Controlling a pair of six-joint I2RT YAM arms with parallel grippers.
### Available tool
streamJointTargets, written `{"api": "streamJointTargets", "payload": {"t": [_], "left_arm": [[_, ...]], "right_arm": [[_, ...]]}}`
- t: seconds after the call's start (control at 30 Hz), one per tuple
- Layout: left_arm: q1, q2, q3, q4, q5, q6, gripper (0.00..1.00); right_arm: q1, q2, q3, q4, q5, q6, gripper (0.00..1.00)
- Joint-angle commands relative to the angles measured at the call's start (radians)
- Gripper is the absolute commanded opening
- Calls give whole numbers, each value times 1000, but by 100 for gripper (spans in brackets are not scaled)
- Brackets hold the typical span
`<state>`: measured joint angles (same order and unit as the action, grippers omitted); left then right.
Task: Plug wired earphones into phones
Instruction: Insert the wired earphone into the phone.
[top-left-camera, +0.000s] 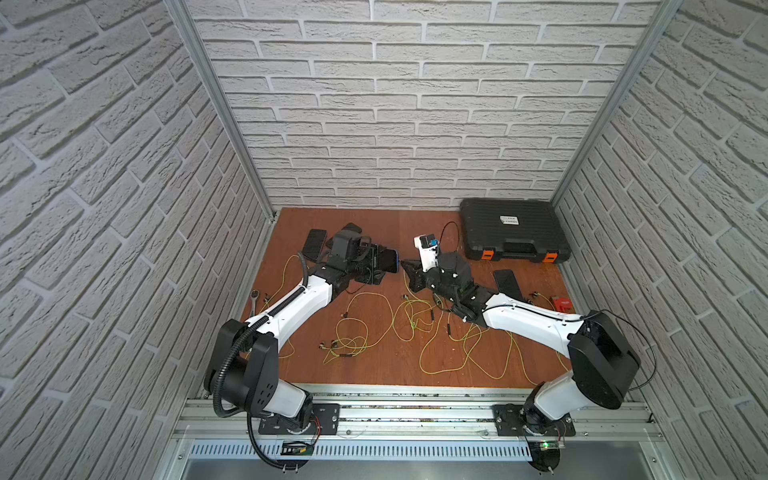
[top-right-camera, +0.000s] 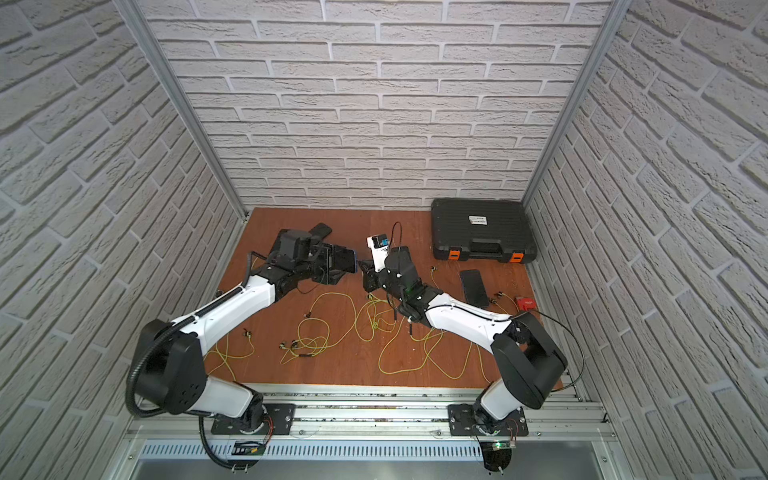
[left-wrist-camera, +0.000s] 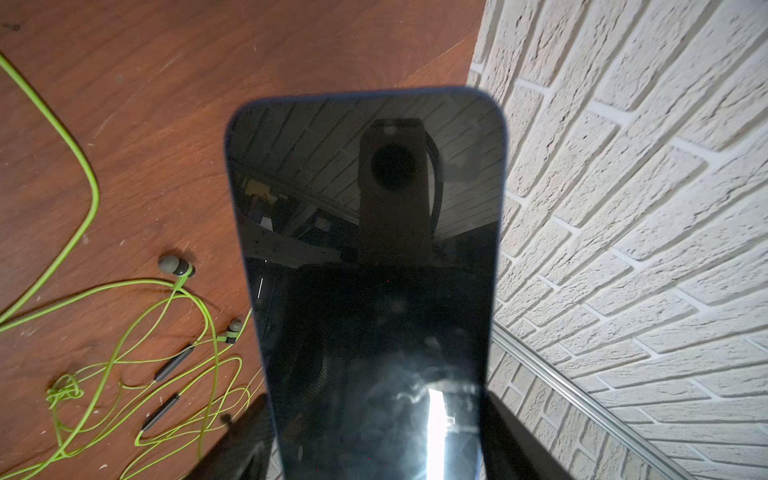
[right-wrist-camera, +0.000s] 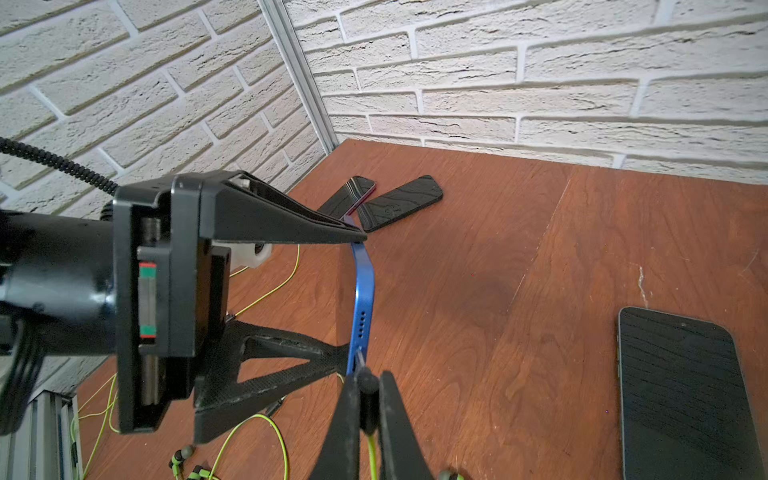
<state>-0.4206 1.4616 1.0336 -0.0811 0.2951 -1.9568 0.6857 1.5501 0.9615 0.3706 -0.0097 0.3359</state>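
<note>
My left gripper is shut on a black phone with a blue edge, gripping its two long sides and holding it above the table. In the right wrist view its blue bottom edge faces my right gripper. That gripper is shut on the dark plug of a yellow-green wired earphone. The plug's metal tip touches the phone's edge near the speaker holes; how deep it sits I cannot tell. The other earphone cords lie tangled on the table, with earbuds among them.
Other phones lie flat: two at the back left, one on the right. A ribbed black case with orange latches fills the back right corner. There is a small red object at the right edge and a wrench at the left.
</note>
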Motion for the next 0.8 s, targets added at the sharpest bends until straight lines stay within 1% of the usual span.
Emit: {"api": "streamJointTargets", "payload": {"t": [0.0,0.23,0.77], "left_arm": [[4,-29,-4,87,7,14,0],[5,-31,-4,89,6,13,0],[2,-25,-1,112,13,9,0]], "right_arm": [[10,-17,12,44,-9,-2,6],[9,16,26,42,-24,9,6],[9,43,52,-11,2,14,6]]}}
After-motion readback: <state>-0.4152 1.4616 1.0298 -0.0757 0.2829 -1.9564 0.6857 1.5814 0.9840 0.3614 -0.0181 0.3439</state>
